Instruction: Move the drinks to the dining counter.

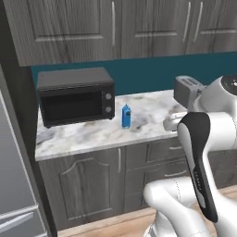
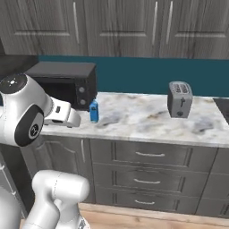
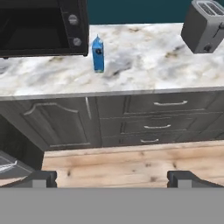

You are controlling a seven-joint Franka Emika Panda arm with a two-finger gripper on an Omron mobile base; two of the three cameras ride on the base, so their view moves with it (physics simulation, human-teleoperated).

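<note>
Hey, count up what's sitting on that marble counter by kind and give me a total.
Drink cartons: 1, the blue carton
Microwaves: 1, the black microwave
Toasters: 1, the grey toaster
Total: 3

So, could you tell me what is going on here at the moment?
The robot arm is facing a marble counter where a small blue carton stands upright beside the black microwave, with a toaster further along. The gripper is open, holds nothing, and sits back from the counter, out over the wooden floor. The carton is untouched, so nothing has been moved yet.
</note>
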